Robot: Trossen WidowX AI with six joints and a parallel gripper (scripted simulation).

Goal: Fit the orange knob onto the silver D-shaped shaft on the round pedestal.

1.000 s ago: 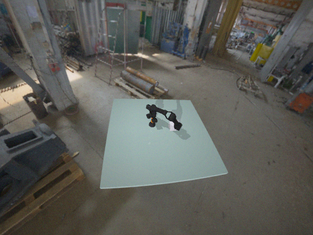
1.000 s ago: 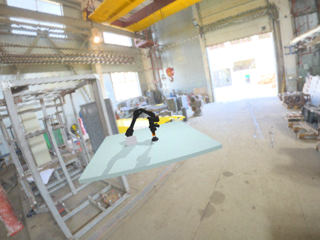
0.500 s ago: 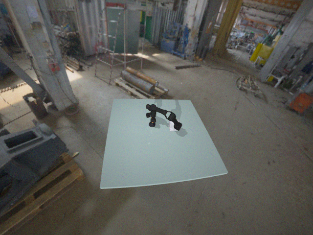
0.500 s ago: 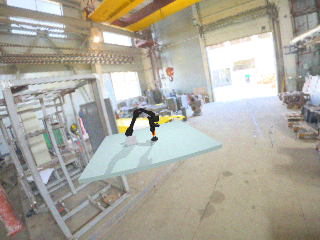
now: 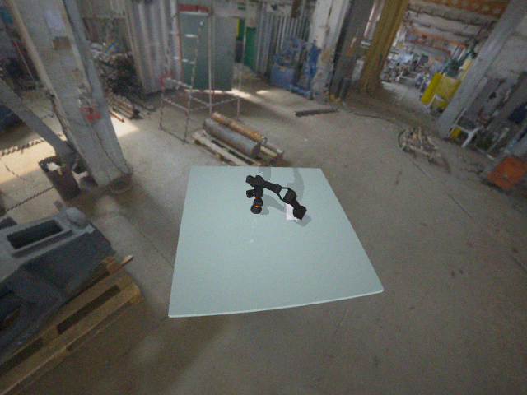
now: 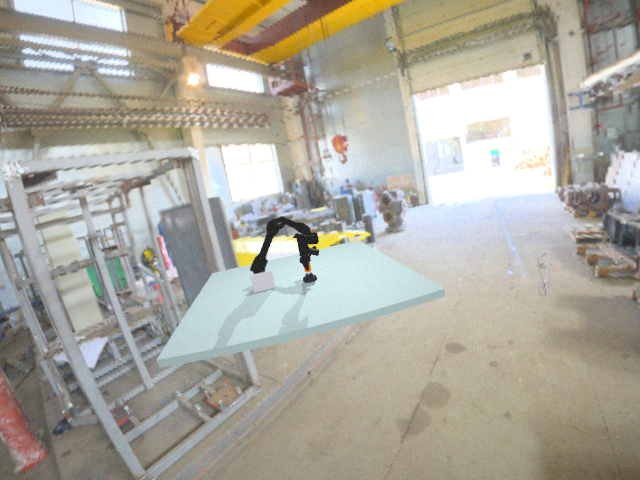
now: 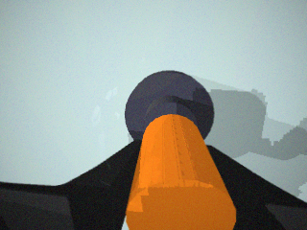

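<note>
The orange knob (image 7: 177, 165) (image 6: 308, 267) is a long orange cylinder standing roughly upright. My gripper (image 7: 172, 148) is shut on it, with one black finger on each side. The dark round pedestal (image 7: 165, 85) (image 6: 310, 279) (image 5: 255, 210) is directly below, and the knob's far end overlaps its middle in the wrist view. The silver shaft does not show; the knob and fingers hide the pedestal's centre. The knob's hole and its flat side are hidden too. I cannot tell whether the knob's lower end touches the shaft or pedestal.
A pale pinkish block (image 5: 291, 212) (image 6: 262, 281) is by the arm's base on the pale green table top (image 5: 255, 271) (image 6: 351, 294). Shadows of the arm fall across the table and beside the pedestal.
</note>
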